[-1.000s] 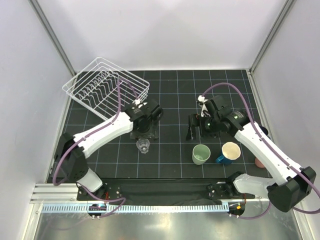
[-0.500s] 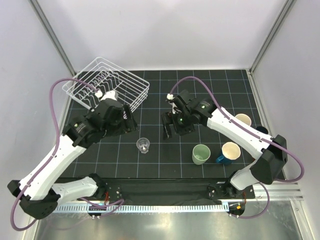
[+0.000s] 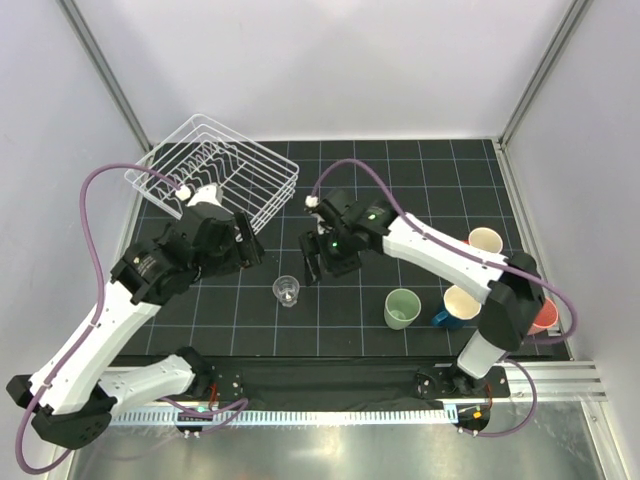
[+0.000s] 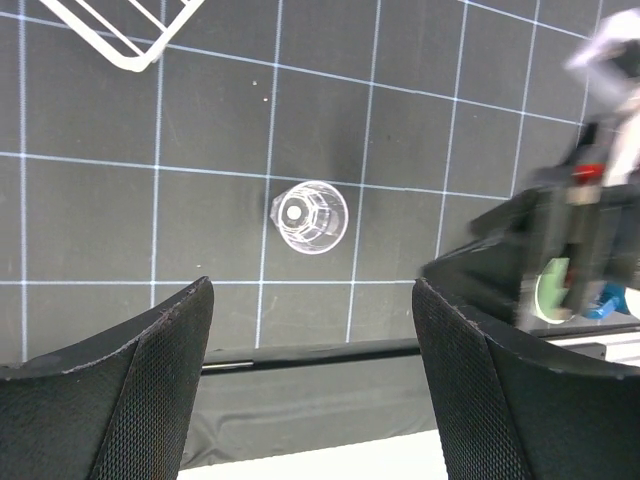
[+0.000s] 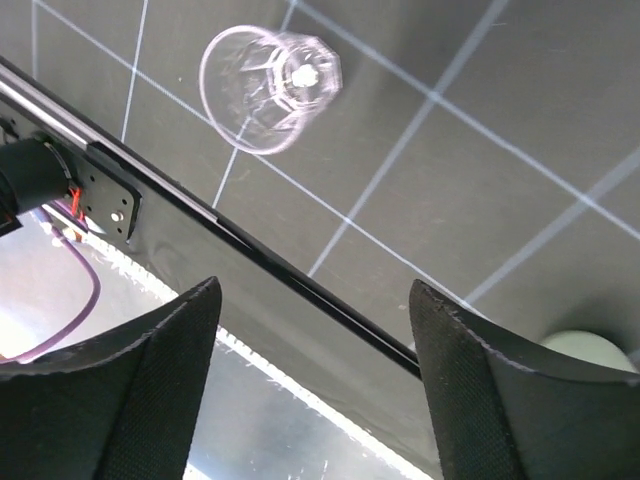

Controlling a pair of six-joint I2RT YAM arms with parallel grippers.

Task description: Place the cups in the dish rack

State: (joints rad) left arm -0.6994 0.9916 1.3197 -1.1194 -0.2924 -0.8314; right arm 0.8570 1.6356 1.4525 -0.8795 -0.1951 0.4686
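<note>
From above, the white wire rack (image 3: 215, 170) sits tilted at the table's (image 3: 400, 170) 10 o'clock corner, with no cup in it. The clear glass (image 3: 287, 291) stands upright near the middle. The pale green cup (image 3: 402, 308) is at its 3 o'clock, and the blue mug (image 3: 457, 303) with a cream inside is just beyond that. A cream-lined cup (image 3: 486, 240) stands at 1 o'clock of the mug. What may be an orange cup (image 3: 543, 315) peeks from behind the right arm. The left gripper (image 3: 248, 242) hangs at 10 o'clock of the glass and the right gripper (image 3: 310, 264) at 1 o'clock. The right one has swung in from farther right within half a second, and the glass has not moved.

The left wrist view shows the left gripper (image 4: 312, 290) with its jaws spread and nothing between them. The faceted glass (image 4: 310, 217) is at 12 o'clock and a rack corner (image 4: 120, 35) at 11.

In the right wrist view the right gripper (image 5: 312, 290) is likewise spread and empty. The glass (image 5: 270, 85) is at 12 o'clock and the green cup's rim (image 5: 590, 350) at 4.
</note>
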